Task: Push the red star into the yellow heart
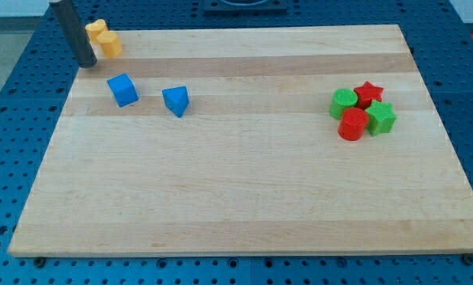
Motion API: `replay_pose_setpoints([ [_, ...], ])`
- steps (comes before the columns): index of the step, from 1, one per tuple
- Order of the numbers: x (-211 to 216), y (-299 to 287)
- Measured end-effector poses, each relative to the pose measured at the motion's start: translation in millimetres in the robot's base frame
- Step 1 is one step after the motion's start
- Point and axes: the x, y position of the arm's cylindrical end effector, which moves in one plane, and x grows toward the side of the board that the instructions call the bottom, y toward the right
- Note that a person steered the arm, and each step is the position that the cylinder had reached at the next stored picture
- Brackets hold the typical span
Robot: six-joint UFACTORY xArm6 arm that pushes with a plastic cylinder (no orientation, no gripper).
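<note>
The red star (368,93) lies at the view's right, at the top of a tight cluster of blocks. The yellow heart (104,38) lies at the board's top left corner, partly over the edge. My tip (87,62) stands just below and left of the yellow heart, close to it, far from the red star. The dark rod rises from it to the view's top left.
A green round block (343,103), a red cylinder (351,125) and a green star (380,118) touch the red star's cluster. A blue cube (122,89) and a blue triangular block (175,100) lie at the left, below my tip. The wooden board (236,182) sits on a blue pegboard.
</note>
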Motion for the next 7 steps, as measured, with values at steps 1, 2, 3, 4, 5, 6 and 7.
replay_pose_setpoints([
  [1,0,35],
  [2,0,145],
  [3,-4,279],
  [4,-4,407],
  [5,13,527],
  [6,59,606],
  [7,114,618],
])
